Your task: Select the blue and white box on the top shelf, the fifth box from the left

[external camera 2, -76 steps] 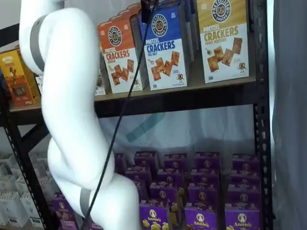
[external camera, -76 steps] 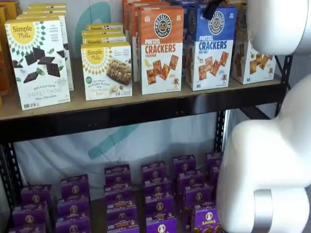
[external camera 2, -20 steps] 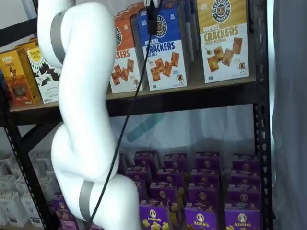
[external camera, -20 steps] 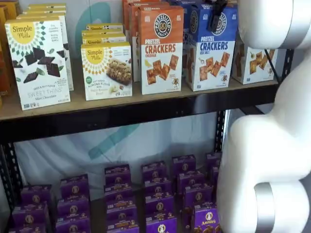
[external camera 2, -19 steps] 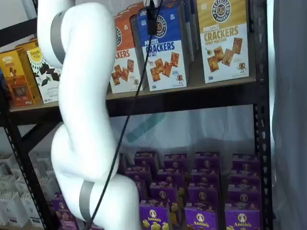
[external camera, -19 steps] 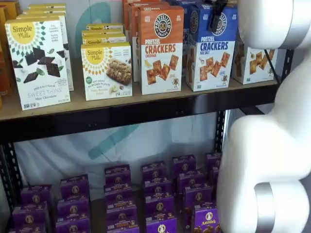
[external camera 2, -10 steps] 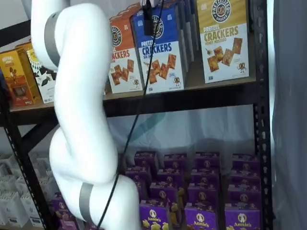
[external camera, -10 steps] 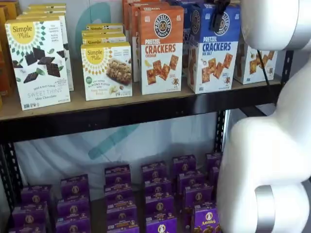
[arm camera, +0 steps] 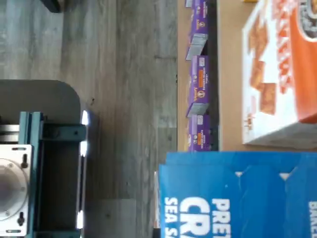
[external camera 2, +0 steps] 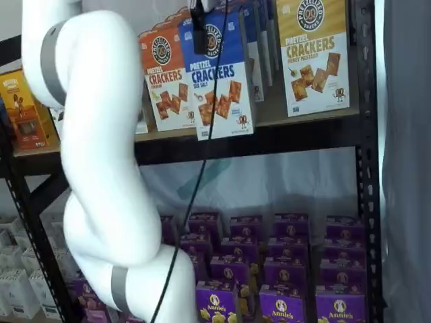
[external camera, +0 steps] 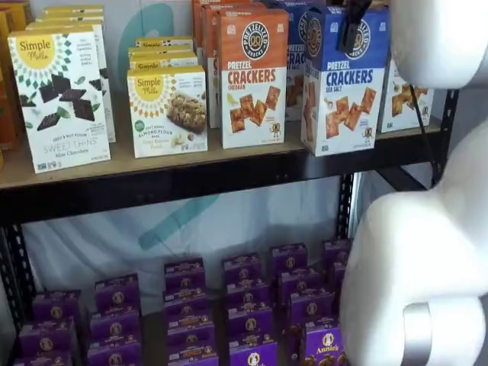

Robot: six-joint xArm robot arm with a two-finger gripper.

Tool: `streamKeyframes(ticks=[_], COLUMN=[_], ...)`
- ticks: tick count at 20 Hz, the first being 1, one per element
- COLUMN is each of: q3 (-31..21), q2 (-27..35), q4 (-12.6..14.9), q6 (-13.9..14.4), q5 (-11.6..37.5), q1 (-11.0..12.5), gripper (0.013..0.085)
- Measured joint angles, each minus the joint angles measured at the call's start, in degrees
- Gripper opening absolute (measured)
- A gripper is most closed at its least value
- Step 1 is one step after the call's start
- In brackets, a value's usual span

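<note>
blue and white box [external camera: 347,80], a tall pretzel crackers carton, hangs forward of its row on the top shelf [external camera: 198,169], its lower edge reaching down over the black front rail in both shelf views. a black finger of the end effector [external camera: 355,23] presses against the blue upper part of its face; the end effector appears closed on the box, though only one finger shows clearly. beside it stands the orange-topped cheddar carton [external camera: 253,76], in line with its row on the board.

judging from this, the step in hand is the pull-out: the box looks mostly off the board, carried by the grip. the next move would call for drawing it straight back, clear of the rail and of the cheddar carton, without letting it swing.

a shelf view [external camera 2: 217,74] shows the box tilted, its foot in front of the rail, with a black cable [external camera 2: 195,195] trailing down past it and the yellow-topped carton [external camera 2: 313,57] well apart to one side. the wrist view gives only the blue face with white lettering [arm camera: 237,196] up close, next to the orange carton and, past the shelf edge, purple boxes [arm camera: 199,89] and grey floor; it shows no fingers.
</note>
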State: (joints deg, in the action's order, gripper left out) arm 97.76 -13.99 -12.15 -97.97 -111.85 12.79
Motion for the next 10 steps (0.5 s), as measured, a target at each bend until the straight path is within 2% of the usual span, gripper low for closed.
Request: streamKeyframes(ticks=[10], q3=[-9.8], q2=[-9.3], q4=[1.7], q6=[-0.8], q5=[-1.3], q1=[0.1], gripper=[0.057])
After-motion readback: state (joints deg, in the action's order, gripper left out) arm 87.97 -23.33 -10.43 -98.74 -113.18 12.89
